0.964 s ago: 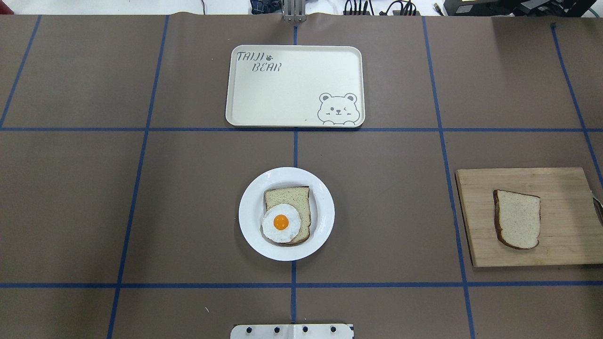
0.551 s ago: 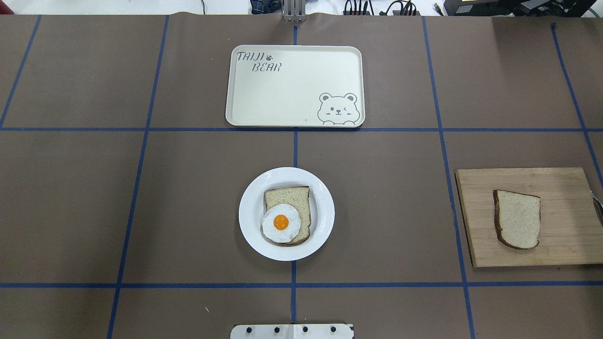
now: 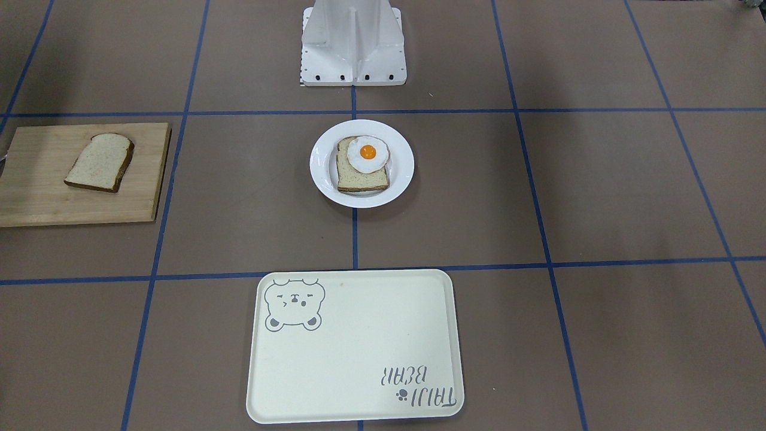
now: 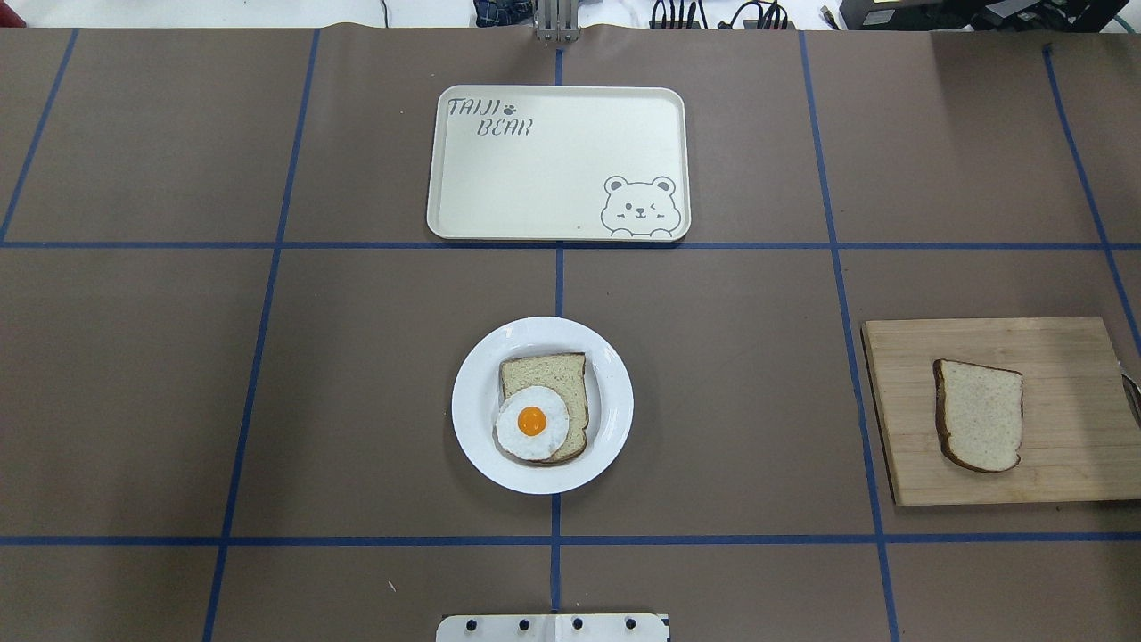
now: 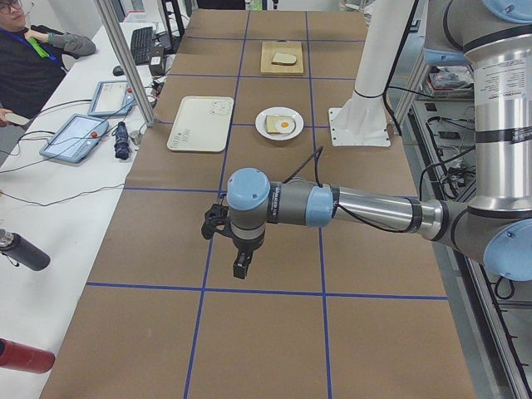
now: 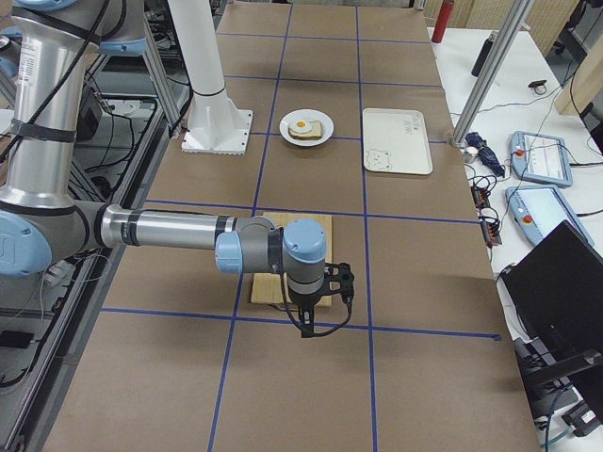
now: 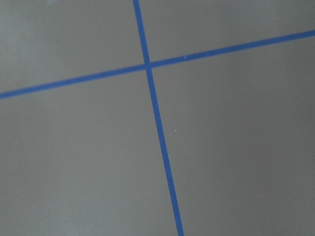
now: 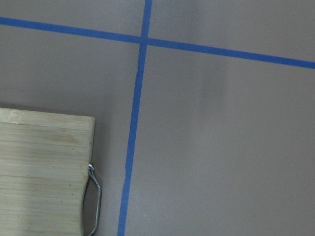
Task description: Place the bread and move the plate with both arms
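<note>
brown taped table (image 4: 713, 401) — bread (image 4: 979, 415) on board (image 4: 1070, 357); left claw (image 5: 240, 267), right claw (image 6: 306, 328) only in side views — gape unclear

The table (image 4: 357, 401) is dull brown, gridded with blue tape (image 4: 267, 244). The plate (image 4: 470, 406) is plain glossy white. The slice (image 4: 548, 373) on it is tan with a brown crust, and the egg (image 4: 532, 422) is white with an orange yolk. The bread (image 4: 980, 415) is pale tan, speckled, with a dark brown crust. The board (image 4: 1070, 357) is light, straight-grained wood. The tray (image 4: 553, 178) is cream (bear and lettering in grey). The left arm (image 5: 366, 208) and right arm (image 6: 170, 229) are silver-grey with light blue caps. The left gripper (image 5: 241, 266) and right gripper (image 6: 306, 325) are black.
</note>
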